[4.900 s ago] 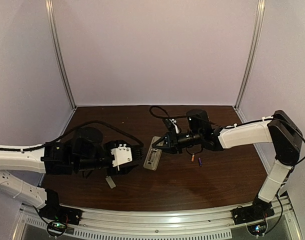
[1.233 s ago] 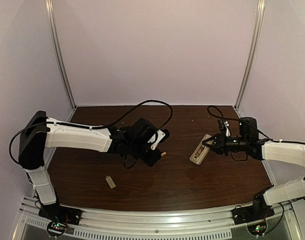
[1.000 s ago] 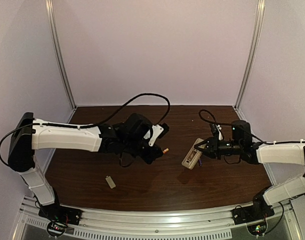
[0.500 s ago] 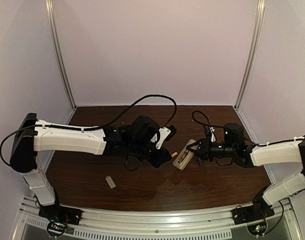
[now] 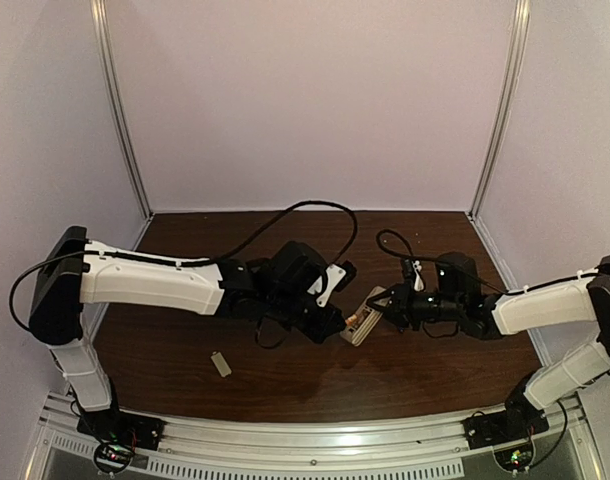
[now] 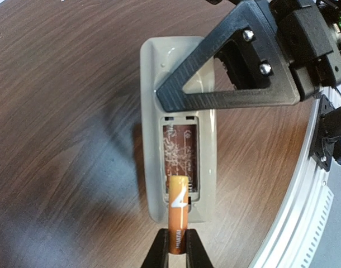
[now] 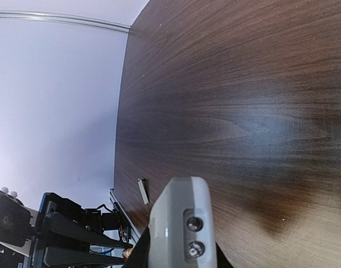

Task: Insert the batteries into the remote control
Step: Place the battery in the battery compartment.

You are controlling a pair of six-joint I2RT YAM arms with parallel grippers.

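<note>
1. Along the near edge runs a ribbed aluminium rail (image 5: pixel 315 440) that carries both arm bases.
2. Just beyond it, a small flat grey rectangular cover piece (image 5: pixel 221 364) lies alone on the table (image 5: pixel 285 385), well apart from both grippers.
3. The left gripper (image 6: pixel 177 248) has its thin black fingers pressed together on a battery (image 6: pixel 178 215). This is a slim, smooth copper-orange cylinder with white markings, gripped at its lower end.
4. In the left wrist view, the battery's free end reaches over the near end of the open battery bay. Whether it touches the bay floor cannot be told.
5. The remote control (image 6: pixel 152 162) is a slim beige-grey rectangle with rounded corners, its back facing the camera. The recessed bay shows a brown inner surface and small dark slots at its far end.
6. The right gripper (image 5: pixel 385 308) is clamped on the remote's far end. One matt black triangular finger (image 6: pixel 226 84) with two screw heads crosses the casing. The remote is held off the table and casts a soft shadow on the wood.
7. The tabletop is dark brown wood grain with a slight sheen.
8. Behind it, plain pale lilac walls (image 5: pixel 315 100) meet at aluminium uprights (image 5: pixel 120 110).
</note>
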